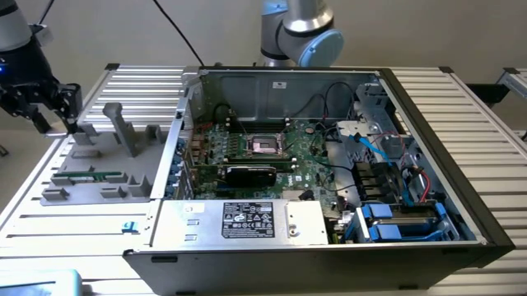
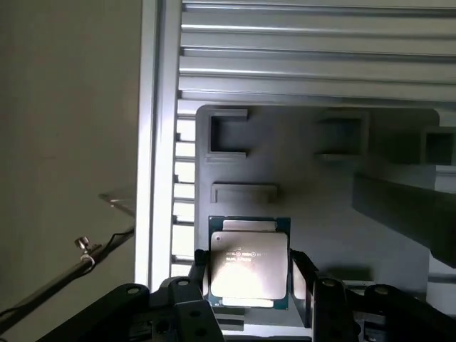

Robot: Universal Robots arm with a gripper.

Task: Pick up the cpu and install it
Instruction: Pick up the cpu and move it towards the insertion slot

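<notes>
Claw (image 2: pixel 248 279) pinches cpu (image 2: pixel 249 258) edges above tray (image 2: pixel 322 206).

Open computer case (image 1: pixel 280 92) beside grey tray (image 1: pixel 103 159)

You've a plain beige wall (image 1: pixel 206 24) across the top of the frame. A ribbed aluminium table (image 1: pixel 469 117) spans the rest, evenly lit. Pale floor (image 1: pixel 10 169) at left edge.

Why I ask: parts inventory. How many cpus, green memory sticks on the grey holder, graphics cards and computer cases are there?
cpu: 1
green memory stick: 1
graphics card: 1
computer case: 1
Total: 4
</notes>
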